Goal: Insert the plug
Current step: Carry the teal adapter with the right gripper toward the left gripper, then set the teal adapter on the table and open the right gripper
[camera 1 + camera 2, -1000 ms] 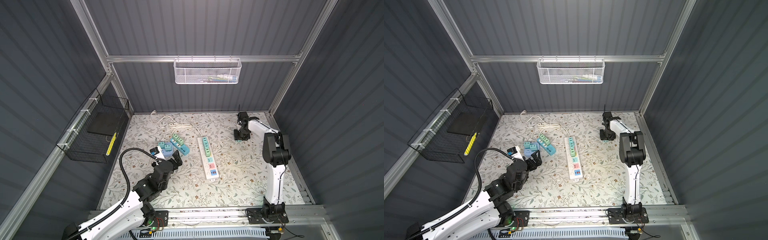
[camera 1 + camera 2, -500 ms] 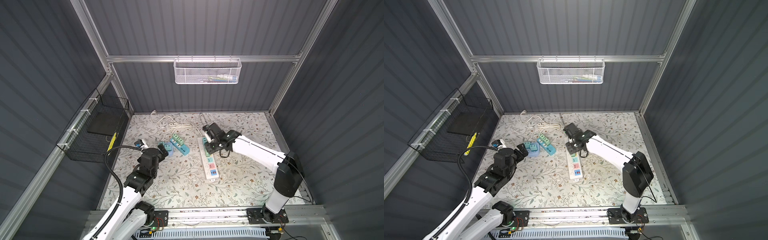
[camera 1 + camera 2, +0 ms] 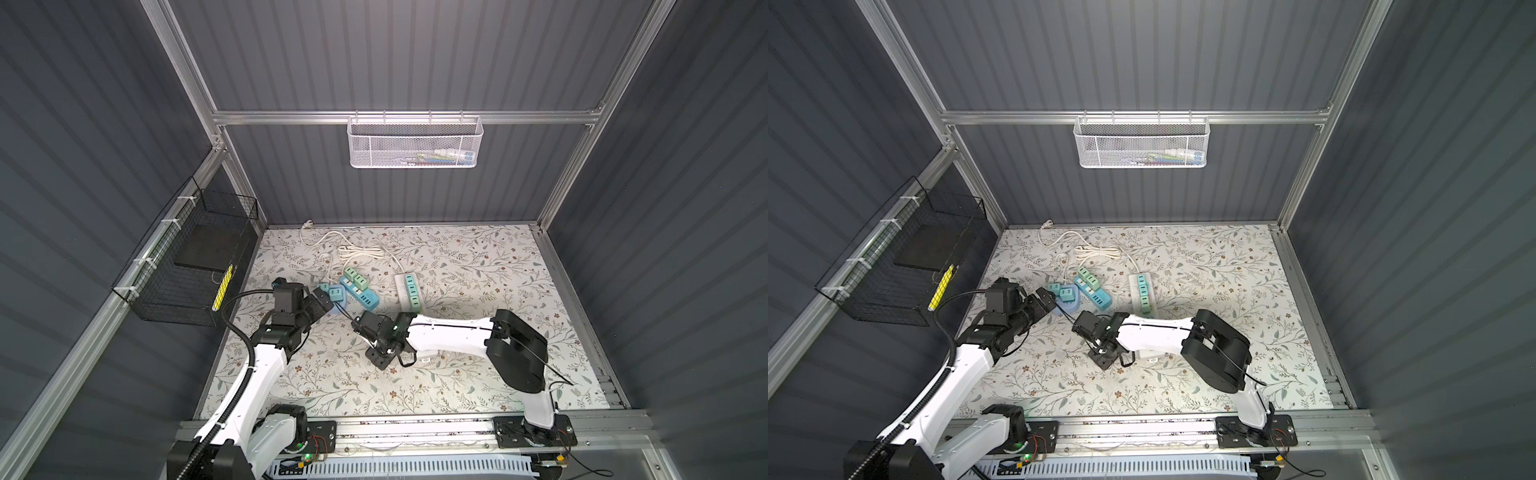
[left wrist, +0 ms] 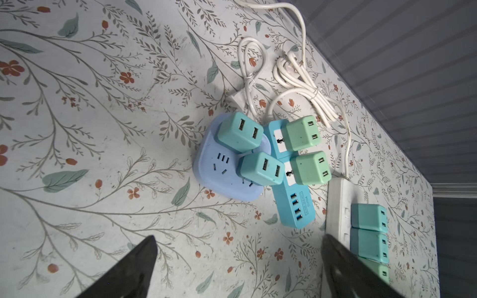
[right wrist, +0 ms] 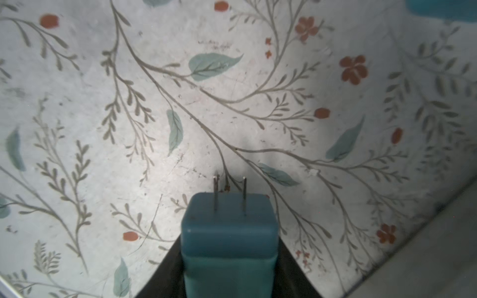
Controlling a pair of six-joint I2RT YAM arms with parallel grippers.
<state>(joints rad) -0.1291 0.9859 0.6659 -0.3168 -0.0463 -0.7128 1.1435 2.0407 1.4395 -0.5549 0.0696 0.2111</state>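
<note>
In the right wrist view my right gripper (image 5: 229,278) is shut on a teal plug (image 5: 229,232), whose two metal prongs point out over the floral mat. In both top views this gripper (image 3: 360,325) (image 3: 1080,326) reaches across the middle, just in front of the blue power strip (image 3: 362,296) (image 3: 1097,296); the plug is hidden there. My left gripper (image 4: 238,258) (image 3: 323,301) stands open and empty beside the lavender socket block (image 4: 219,167) (image 3: 1068,306). That block carries two teal plugs and has a free socket facing up.
Two green plugs sit in the blue power strip (image 4: 293,203). A white power strip (image 4: 338,206) (image 3: 409,291) holds several teal plugs. White cables (image 3: 353,251) coil behind the strips. A black wire basket (image 3: 195,266) hangs on the left wall and a white one (image 3: 415,143) on the back wall.
My right arm swung from the far back right, across the white strip, to the middle in front of the blue strip, still gripping the plug. My left gripper shifted a little left beside the lavender block.
</note>
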